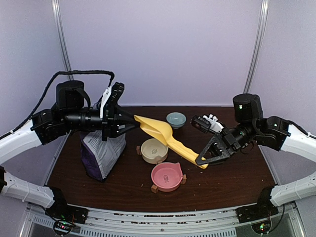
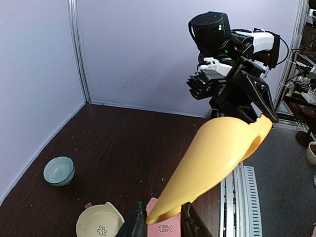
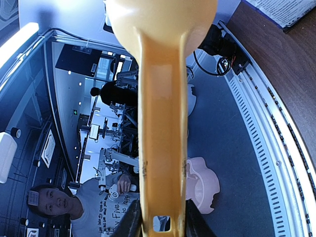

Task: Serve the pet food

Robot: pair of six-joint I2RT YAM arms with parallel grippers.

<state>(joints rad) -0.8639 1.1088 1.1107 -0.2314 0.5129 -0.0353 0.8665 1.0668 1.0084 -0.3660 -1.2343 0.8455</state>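
Note:
The yellow scoop hangs in the air over the cream bowl, held at both ends. My left gripper is shut on the front tip of its bowl, which sits between the fingers in the left wrist view. My right gripper is shut on the end of its handle. The scoop slopes down from left to right. The purple-and-white bag stands at the left under my left arm. No kibble shows in any view.
A pink bowl sits near the front centre, and a small blue-grey bowl at the back. The left wrist view shows these bowls and the table's metal front rail. Crumbs dot the dark table.

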